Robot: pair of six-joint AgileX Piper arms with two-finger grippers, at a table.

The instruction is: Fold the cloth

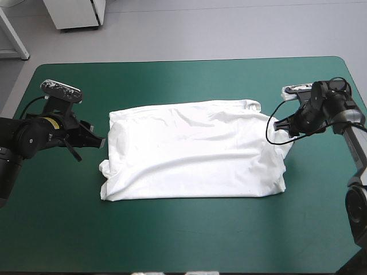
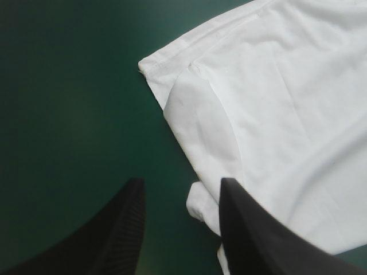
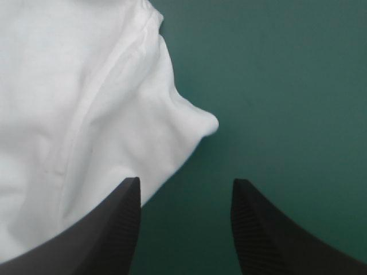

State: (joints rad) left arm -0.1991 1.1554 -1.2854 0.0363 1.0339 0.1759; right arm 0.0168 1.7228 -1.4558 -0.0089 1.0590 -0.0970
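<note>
The white T-shirt (image 1: pixel 195 152) lies folded into a wide flat rectangle in the middle of the teal-green table. My left gripper (image 1: pixel 97 140) hovers just off the shirt's left edge, fingers open and empty. In the left wrist view the T-shirt (image 2: pixel 269 109) shows a folded sleeve and hem ahead of the left gripper (image 2: pixel 180 186), one finger over the cloth's edge. My right gripper (image 1: pixel 282 127) stands open at the shirt's right edge. In the right wrist view the T-shirt (image 3: pixel 86 109) fills the area ahead of one finger, a small cloth point jutting out ahead of the right gripper (image 3: pixel 184 184).
Bare teal-green cover (image 1: pixel 189 240) surrounds the shirt on all sides, with wide strips at the front and back. A white cabinet (image 1: pixel 74 12) and a table leg stand on the floor beyond the far edge.
</note>
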